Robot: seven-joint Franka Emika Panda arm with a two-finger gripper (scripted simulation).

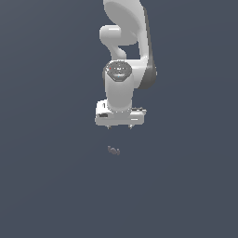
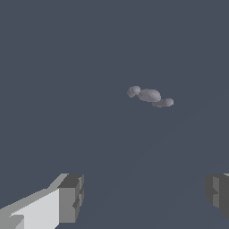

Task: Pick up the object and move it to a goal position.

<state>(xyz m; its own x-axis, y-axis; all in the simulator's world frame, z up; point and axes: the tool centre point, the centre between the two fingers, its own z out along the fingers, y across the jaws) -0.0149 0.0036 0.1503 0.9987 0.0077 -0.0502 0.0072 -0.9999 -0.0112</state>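
Between the jaws nothing is held: the wrist view shows the two grey fingertips (image 2: 70,198) set wide apart with only bare dark surface in the gap, so the jaws are spread and empty. The gripper (image 1: 119,126) points downward at the end of the white arm (image 1: 124,56) and stands apart from the object, with a clear gap visible between the fingertips and the object in the exterior view. The object (image 1: 113,150), a tiny dark grey irregular lump with a lighter patch, lies on the plain dark floor (image 1: 51,186), nearer to the exterior camera than the gripper and slightly toward the exterior view's left of the gripper's midline. In the wrist view the same lump (image 2: 150,95) appears as three joined lobes, lying ahead of the open fingers rather than between them, which suggests the hand is not yet centred over it. No goal marker can be made out in either view, so the target position cannot be stated. Assessment of progress: no part of the grasp is done; the object is untouched on the floor. Remaining, by judgement, are alignment over the lump, descent around it, closure of the jaws, the lift, and carriage to the goal. The lump is far smaller than the hand and irregular in shape, so a slightly off-centre closure could plausibly nudge it aside rather than capture it.
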